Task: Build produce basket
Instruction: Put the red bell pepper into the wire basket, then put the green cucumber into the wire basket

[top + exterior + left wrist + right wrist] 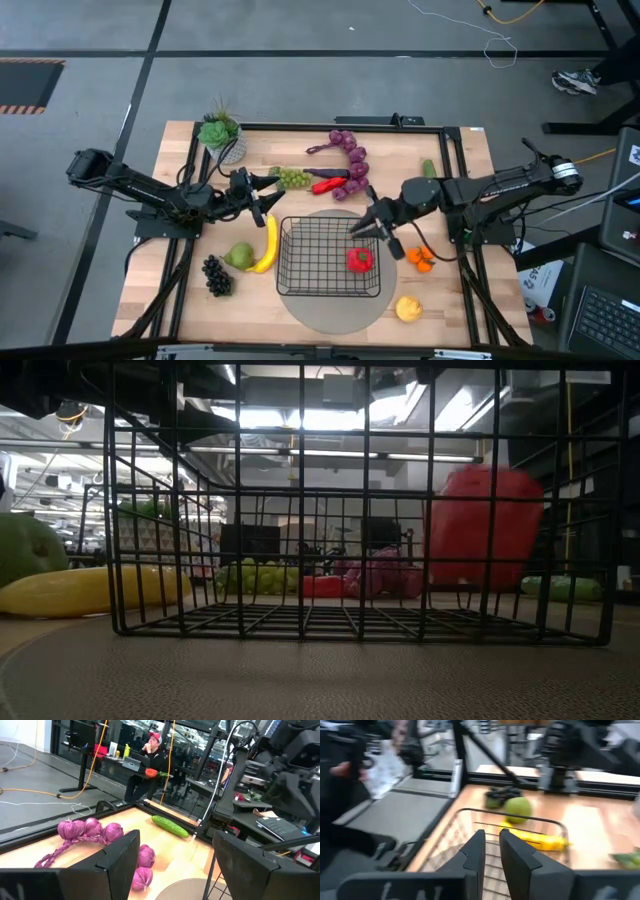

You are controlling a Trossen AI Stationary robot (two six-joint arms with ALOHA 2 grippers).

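The black wire basket (312, 262) stands on a round grey mat (330, 312) near the table's front. One red pepper (360, 260) is falling into it at the right side (485, 525). My right gripper (358, 229) hovers over the basket's far right corner, its fingers (491, 851) slightly open with nothing between them. My left gripper (273, 194) waits partly open (175, 865) above the far end of the yellow banana (268, 245). The banana lies along the basket's left side, beside the green pear (240, 256) and dark grapes (216, 275).
Green grapes (293, 178), another red pepper (330, 185) and purple onions (350, 155) lie behind the basket. The cucumber (428, 168) is at the far right, orange pieces (422, 258) and a lemon (408, 308) right of the basket. A potted succulent (220, 135) stands at the far left.
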